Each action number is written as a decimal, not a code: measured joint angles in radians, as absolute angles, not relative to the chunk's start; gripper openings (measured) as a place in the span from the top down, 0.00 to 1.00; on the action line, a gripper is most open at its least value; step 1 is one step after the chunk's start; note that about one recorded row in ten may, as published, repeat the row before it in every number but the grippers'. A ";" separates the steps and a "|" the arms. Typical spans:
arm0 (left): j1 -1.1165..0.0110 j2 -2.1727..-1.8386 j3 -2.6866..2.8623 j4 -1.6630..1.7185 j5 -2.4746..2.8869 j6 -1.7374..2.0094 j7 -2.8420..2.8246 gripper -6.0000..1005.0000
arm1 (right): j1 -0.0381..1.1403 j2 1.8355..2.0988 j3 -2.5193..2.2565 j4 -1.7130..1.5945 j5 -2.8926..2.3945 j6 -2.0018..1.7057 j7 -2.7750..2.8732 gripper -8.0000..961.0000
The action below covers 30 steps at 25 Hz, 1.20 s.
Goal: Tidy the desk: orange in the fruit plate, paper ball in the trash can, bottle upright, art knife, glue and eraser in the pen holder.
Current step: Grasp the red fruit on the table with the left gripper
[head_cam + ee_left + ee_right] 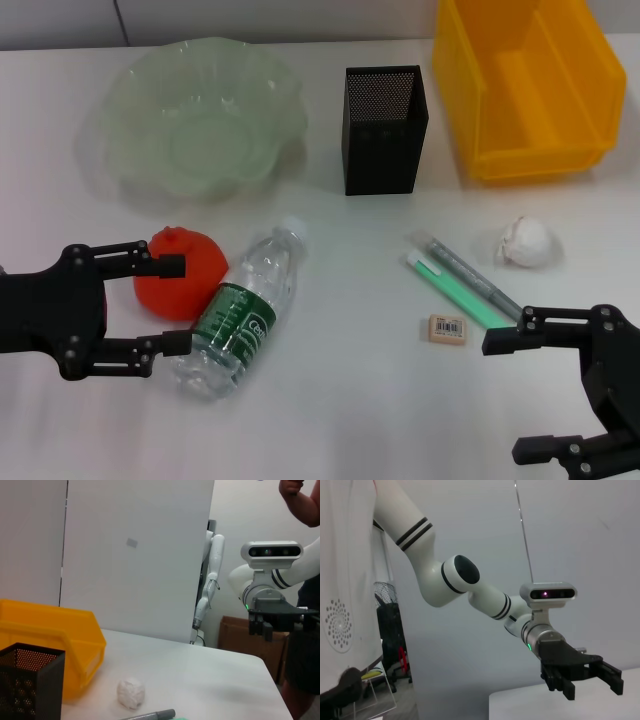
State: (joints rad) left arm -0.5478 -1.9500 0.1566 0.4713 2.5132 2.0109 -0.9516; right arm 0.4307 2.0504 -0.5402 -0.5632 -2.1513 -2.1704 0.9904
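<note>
At near right counter edge, right claw hangs wide, holding nothing. Near left, left claw spread wide above the orange, not closed on it. Bottle lies on its side touching orange. Eraser just beside two pens; paper ball beyond them. Far edge: fruit plate left, pen holder centre, trash can far right corner.
</note>
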 joint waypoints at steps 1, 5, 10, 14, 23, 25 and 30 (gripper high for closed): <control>-0.548 -1.951 0.157 0.472 2.513 2.011 -0.953 0.22 | 0.431 2.050 -0.540 -0.563 -2.151 -2.170 0.990 0.16; -0.541 -1.953 0.158 0.471 2.512 2.011 -0.957 0.22 | 0.436 2.060 -0.540 -0.566 -2.151 -2.163 0.993 0.16; -0.533 -1.953 0.159 0.466 2.512 2.011 -0.959 0.23 | 0.441 2.062 -0.541 -0.565 -2.151 -2.158 0.993 0.16; -0.530 -1.953 0.156 0.471 2.511 2.011 -0.967 0.23 | 0.445 2.063 -0.539 -0.558 -2.151 -2.155 0.994 0.16; -0.500 -1.963 0.046 0.517 2.413 1.889 -0.984 0.24 | 0.428 2.065 -0.515 -0.526 -2.148 -2.097 0.994 0.16; -0.492 -1.969 0.052 0.518 2.381 1.825 -0.985 0.24 | 0.423 2.065 -0.511 -0.514 -2.148 -2.083 0.994 0.16; -0.493 -1.989 0.138 0.518 2.380 1.672 -0.995 0.24 | 0.420 2.067 -0.511 -0.498 -2.147 -2.071 0.994 0.16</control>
State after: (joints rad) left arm -0.4927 -1.9892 0.1381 0.5183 2.3801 1.6719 -0.9954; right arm 0.4196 2.0673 -0.5108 -0.4982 -2.1475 -2.0712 0.9941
